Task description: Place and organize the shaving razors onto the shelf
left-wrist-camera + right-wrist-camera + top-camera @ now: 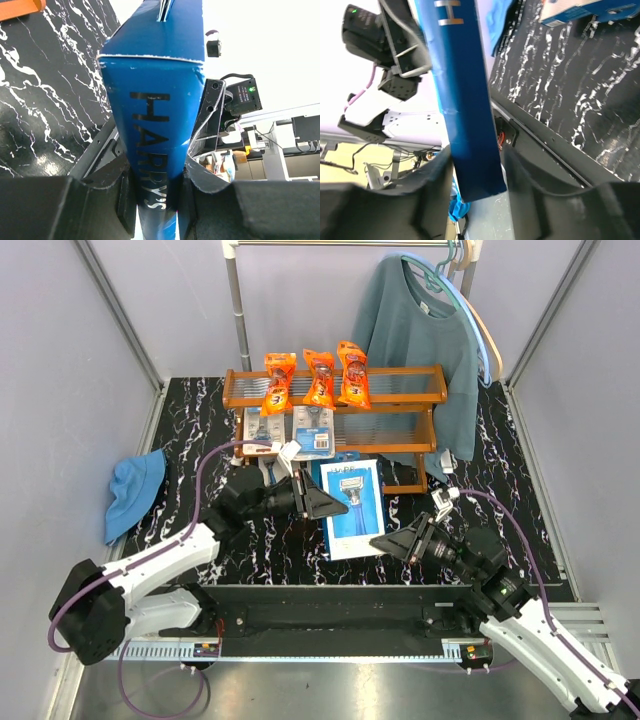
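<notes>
A flat blue razor box (352, 505) picturing a razor hangs tilted above the black marbled table, in front of the shelf (400, 373). My left gripper (325, 502) is shut on its left edge; in the left wrist view both pads press the box (155, 75) inside the left gripper (157, 185). My right gripper (385, 542) straddles the box's lower right corner. In the right wrist view the box (465, 100) stands between the open jaws of the right gripper (475, 165), with a gap on one side. Three orange bags (319, 378) lean on the top tier, two blister cards (313, 430) on the middle.
A blue hat (135, 490) lies at the table's left edge. A teal sweater (425, 350) hangs from the metal rail (240, 310) over the shelf's right end. Grey walls close in both sides. The arms' base rail (330, 615) runs along the near edge.
</notes>
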Controlling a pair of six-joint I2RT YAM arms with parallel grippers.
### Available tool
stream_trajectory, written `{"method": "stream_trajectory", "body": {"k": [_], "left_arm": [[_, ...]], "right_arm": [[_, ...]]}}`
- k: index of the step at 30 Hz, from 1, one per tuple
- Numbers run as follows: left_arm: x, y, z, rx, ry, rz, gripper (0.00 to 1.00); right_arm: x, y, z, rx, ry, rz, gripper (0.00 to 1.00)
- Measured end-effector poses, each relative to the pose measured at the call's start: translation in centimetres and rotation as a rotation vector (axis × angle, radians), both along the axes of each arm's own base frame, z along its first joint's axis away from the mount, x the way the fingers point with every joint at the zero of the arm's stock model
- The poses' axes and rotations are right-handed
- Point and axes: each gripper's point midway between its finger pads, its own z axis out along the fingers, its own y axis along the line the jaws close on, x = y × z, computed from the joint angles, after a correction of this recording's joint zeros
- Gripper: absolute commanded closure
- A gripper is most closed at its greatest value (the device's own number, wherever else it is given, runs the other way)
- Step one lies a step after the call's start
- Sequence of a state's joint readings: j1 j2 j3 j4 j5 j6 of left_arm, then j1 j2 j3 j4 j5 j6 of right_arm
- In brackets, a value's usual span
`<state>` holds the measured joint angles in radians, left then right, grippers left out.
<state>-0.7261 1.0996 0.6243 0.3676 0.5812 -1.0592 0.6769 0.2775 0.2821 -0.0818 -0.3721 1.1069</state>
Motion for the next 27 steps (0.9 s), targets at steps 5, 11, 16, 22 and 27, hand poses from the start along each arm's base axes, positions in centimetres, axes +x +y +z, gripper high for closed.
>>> {"method": "stream_trajectory", "body": {"k": [5, 11, 16, 22, 27], "left_arm": [[0.0, 0.0, -0.1, -0.017, 0.031, -0.004, 0.56], [-0.2, 0.0, -0.2, -0.004, 0.008, -0.01, 0.12], [0.1, 0.7, -1.2, 0.091, -0.023, 0.021, 0.01], [2.3, 3.4, -2.1, 0.315, -0.067, 0.186, 0.01], [4.7, 9.4, -3.2, 0.59, -0.057, 0.47, 0.01]], "right_arm": [[-0.3, 0.2, 0.5, 0.011, -0.027, 0.023, 0.8], [-0.5, 0.2, 0.2, 0.014, -0.017, 0.032, 0.87], [-0.5, 0.2, -1.1, -0.013, 0.019, 0.032, 0.88], [-0.6, 0.1, -2.0, -0.036, 0.048, 0.031, 0.9], [-0.4, -0.1, -3.3, -0.077, 0.097, 0.012, 0.92]]}}
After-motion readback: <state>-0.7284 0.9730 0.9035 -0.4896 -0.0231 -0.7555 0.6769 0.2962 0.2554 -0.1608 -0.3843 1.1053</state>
